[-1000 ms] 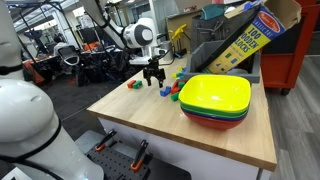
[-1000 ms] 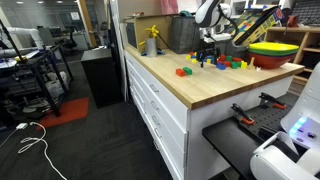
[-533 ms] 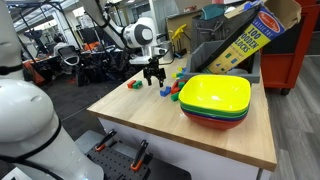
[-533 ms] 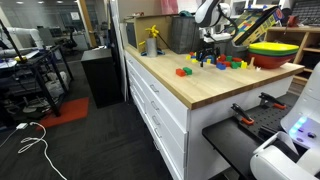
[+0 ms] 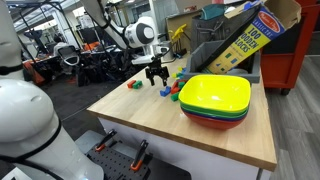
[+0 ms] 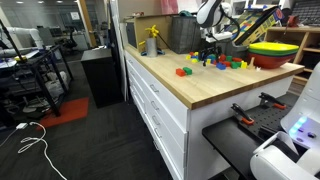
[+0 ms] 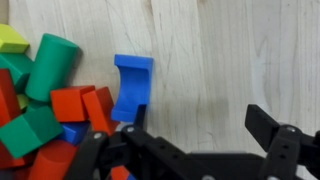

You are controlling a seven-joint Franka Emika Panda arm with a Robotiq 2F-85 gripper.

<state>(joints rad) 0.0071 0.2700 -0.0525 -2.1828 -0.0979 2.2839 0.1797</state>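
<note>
Jaws stand fully apart on our gripper (image 7: 195, 150), holding nothing. We see the blue block (image 7: 132, 88) just ahead of one finger (image 7: 102, 155), at the edge of the pile (image 7: 45, 100). Bare table (image 7: 230, 60) lies between the fingers and beyond the far one; bowls (image 5: 215, 98) sit well apart.

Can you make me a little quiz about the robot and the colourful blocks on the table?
1. True or false: the gripper is squeezing something.
2. What colour is the top bowl of the stack? A yellow, B purple, C black.
3. Fill in: in the wrist view, the notched block at the edge of the pile is ____.
Key: 1 false, it is open and empty; 2 A; 3 blue.
</note>
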